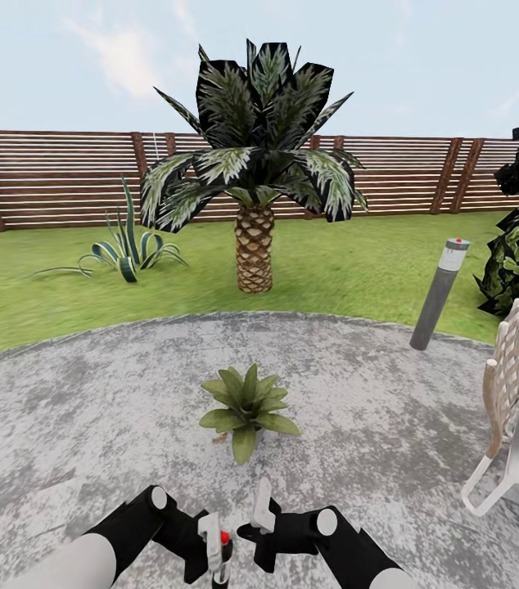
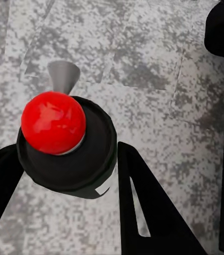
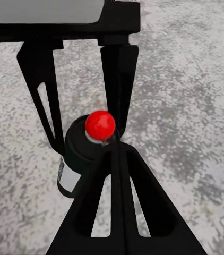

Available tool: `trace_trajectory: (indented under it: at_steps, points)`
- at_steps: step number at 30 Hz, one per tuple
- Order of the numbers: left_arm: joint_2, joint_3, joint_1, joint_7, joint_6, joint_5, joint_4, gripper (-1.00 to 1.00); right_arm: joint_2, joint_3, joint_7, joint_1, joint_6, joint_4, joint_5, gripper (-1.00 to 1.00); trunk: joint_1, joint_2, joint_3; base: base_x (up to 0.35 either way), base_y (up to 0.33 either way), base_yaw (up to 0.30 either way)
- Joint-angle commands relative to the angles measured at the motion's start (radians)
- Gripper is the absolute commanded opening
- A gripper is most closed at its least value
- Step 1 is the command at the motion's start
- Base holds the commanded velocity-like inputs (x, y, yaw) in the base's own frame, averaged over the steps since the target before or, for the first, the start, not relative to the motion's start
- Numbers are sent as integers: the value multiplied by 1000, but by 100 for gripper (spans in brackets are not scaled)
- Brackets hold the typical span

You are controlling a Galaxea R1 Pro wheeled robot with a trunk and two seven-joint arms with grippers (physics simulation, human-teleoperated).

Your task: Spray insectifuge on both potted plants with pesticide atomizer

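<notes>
We've got the pesticide atomizer (image 2: pixel 64 151) pinched upright in our left gripper (image 2: pixel 64 175), low over the patio (image 1: pixel 88 409), w/ one potted plant (image 1: pixel 247 405) just ahead. Right gripper (image 3: pixel 114 141) sits pressed together, its tip touching the bottle by the red top (image 3: pixel 100 125). Risk: that contact could nudge the bottle askew in our grip, so spray misses the leaves.

Brightness: even, bright daylight under pale hazy sky (image 1: pixel 423 57).
Shadows: faint, soft, barely any on patio (image 1: pixel 88 409).
Glare: small highlight on atomizer's red top (image 2: pixel 53 121).
Sharpness: coarse, blotchy textures in wrist views.
Distortion: fence (image 1: pixel 55 176) bowed toward edges.
</notes>
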Motion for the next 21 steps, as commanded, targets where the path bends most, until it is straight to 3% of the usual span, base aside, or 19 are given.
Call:
trace_trajectory:
  at_steps: [1,11,14,21]
  points:
    - [0,1,0,-1,-12,-9,-1,-100,0,-1,0,0,-5,-1,10,-100,0,0,-1,0,0,0]
    - [-11,5,-2,-30,-20,-6,-2,-100,0,-1,0,0,-5,-1,10,-100,0,0,-1,0,0,0]
    - [-11,4,-3,-30,-34,49,-2,-100,0,-1,0,0,-5,-1,10,-100,0,0,-1,0,0,0]
    - [-10,2,-3,-30,-36,67,-2,-100,0,-1,0,0,-5,-1,10,-100,0,0,-1,0,0,0]
